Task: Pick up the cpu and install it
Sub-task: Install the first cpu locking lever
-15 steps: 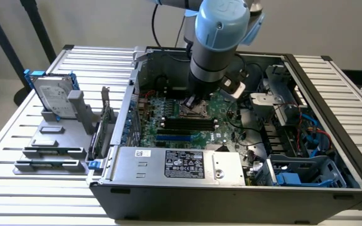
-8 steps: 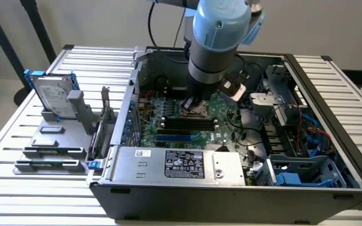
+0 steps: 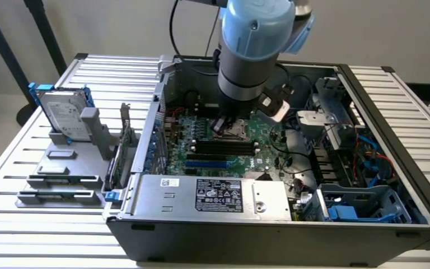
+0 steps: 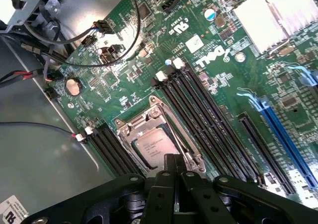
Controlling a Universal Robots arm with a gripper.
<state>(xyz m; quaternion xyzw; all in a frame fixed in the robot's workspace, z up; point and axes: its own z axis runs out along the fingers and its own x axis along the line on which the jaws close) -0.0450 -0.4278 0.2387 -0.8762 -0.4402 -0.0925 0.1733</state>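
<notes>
The cpu (image 4: 153, 145), a small square chip with a silvery top, lies flat inside the open metal socket frame (image 4: 130, 125) on the green motherboard (image 4: 124, 80). My gripper (image 4: 173, 162) hangs just over the socket's edge, its two black fingers pressed together with nothing between them, the tips at the chip's rim. In the exterior view the arm reaches straight down into the open computer case, and the gripper (image 3: 223, 124) sits right above the socket (image 3: 239, 133) in the middle of the board.
Black memory slots (image 4: 208, 114) run beside the socket, and a blue slot (image 4: 285, 134) lies farther off. Loose cables (image 4: 54, 50) cross the board's corner. A grey parts stand (image 3: 65, 168) at the exterior view's left holds a blue-framed hard drive (image 3: 62, 115) and memory sticks (image 3: 58, 196).
</notes>
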